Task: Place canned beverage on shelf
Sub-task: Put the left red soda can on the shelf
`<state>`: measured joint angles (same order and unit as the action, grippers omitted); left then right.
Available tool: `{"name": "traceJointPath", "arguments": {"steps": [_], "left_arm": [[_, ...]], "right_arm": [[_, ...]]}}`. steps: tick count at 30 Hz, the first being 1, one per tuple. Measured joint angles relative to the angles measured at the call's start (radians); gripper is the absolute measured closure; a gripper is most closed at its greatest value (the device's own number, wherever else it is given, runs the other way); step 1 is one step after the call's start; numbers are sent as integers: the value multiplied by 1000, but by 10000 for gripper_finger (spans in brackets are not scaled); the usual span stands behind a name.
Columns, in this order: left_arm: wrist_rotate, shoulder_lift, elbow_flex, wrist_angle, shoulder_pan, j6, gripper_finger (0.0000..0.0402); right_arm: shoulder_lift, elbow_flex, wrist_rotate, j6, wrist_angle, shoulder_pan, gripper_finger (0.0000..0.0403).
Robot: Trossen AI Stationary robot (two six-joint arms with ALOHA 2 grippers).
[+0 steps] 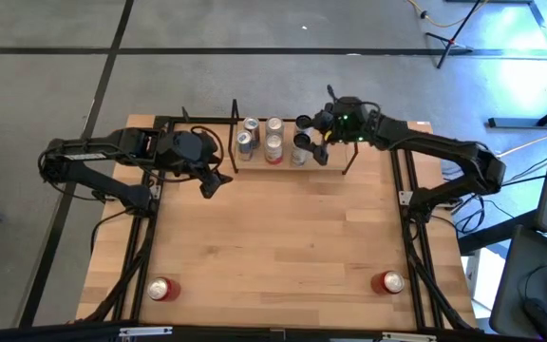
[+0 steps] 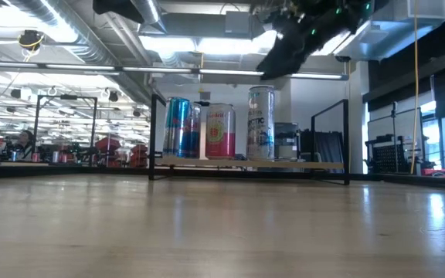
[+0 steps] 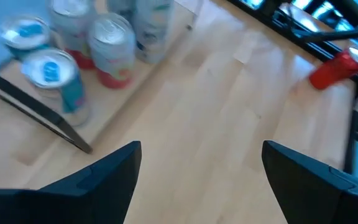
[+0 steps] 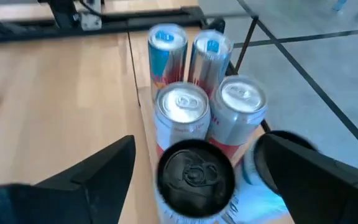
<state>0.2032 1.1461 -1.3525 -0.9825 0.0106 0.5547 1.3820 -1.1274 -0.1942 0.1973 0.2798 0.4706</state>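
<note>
The shelf (image 1: 288, 163), a light-wood board with black wire end frames, stands at the table's far middle and also shows in the low view (image 2: 246, 164). Several cans (image 1: 273, 142) stand upright on it. My right gripper (image 1: 313, 142) hangs open above the cans at the shelf's right part. In its wrist view its fingers stand on either side of a black-topped can (image 4: 194, 175) without touching it. My left gripper (image 1: 215, 182) is open and empty, just near and left of the shelf's left end frame (image 3: 42, 112).
Two red cans stand on the table at the near left (image 1: 163, 289) and near right (image 1: 387, 282) corners. The right one also shows in the left wrist view (image 3: 337, 65). Black rails (image 1: 408, 218) edge the table. Bare wood (image 1: 273, 237) lies between the shelf and the near edge.
</note>
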Motion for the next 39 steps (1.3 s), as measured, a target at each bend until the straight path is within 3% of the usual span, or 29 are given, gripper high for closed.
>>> {"name": "traceJointPath", "arguments": {"steps": [7, 19, 24, 29, 39], "left_arm": [[-115, 17, 1, -20, -39, 30, 81], [-100, 84, 0, -5, -309, 211, 81], [-90, 159, 0, -4, -424, 311, 81], [-117, 214, 0, -16, -500, 450, 81], [-153, 245, 0, -79, -648, 866, 81]], "right_arm": [[-104, -88, -13, -44, 123, -58, 64], [-170, -90, 31, -196, 235, -216, 64], [-169, -90, 126, -241, 320, -300, 64], [-169, -90, 150, -269, 362, -378, 64], [-169, -89, 127, -326, 376, -548, 63]]}}
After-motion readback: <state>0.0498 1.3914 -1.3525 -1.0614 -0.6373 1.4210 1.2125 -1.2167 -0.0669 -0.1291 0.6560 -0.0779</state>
